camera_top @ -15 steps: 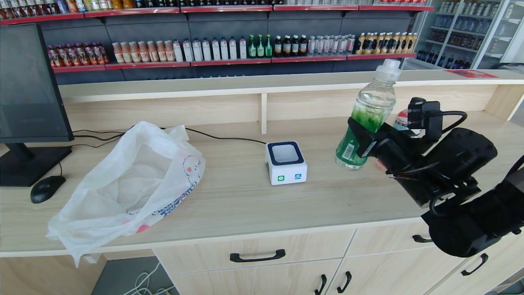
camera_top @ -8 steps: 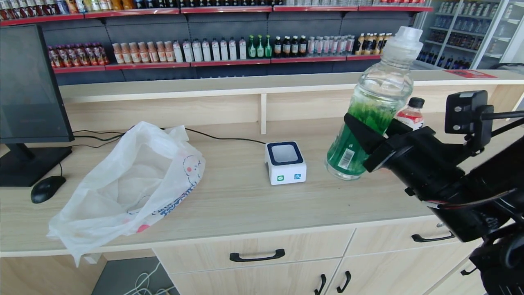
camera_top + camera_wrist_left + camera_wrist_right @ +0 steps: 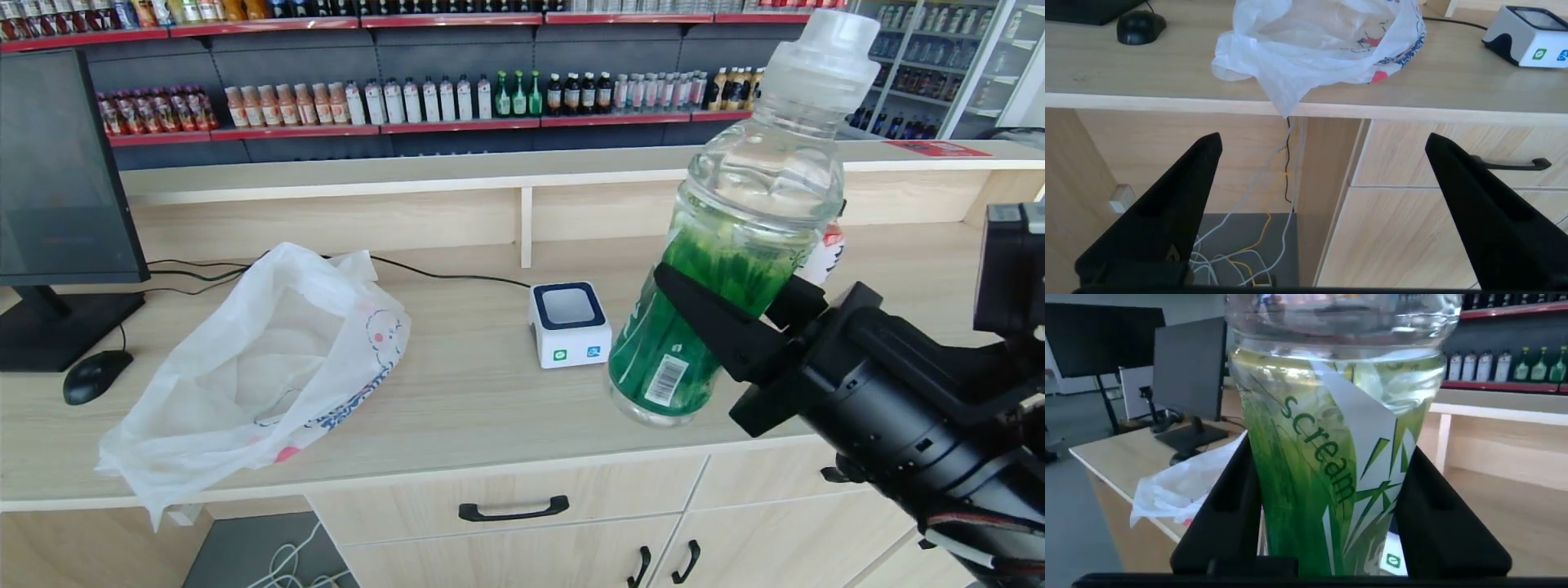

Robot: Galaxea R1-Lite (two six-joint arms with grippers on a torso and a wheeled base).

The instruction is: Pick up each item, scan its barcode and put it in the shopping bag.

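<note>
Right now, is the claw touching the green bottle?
Touching. The right wrist view shows the right claw with a black finger pressed flat against each side of the green bottle, with no gap.

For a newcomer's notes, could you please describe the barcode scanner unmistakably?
On the wooden counter, between the white shopping bag and the held green bottle, sits the scanner. It alone is a small white cube with a dark-framed window on top.

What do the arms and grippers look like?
All matte black. Right gripper: flat wedge fingers on a bulky cylindrical wrist, boxy camera module above, thin red and white wires lower down. Left gripper: two broad tapering fingers. No markings visible.
</note>
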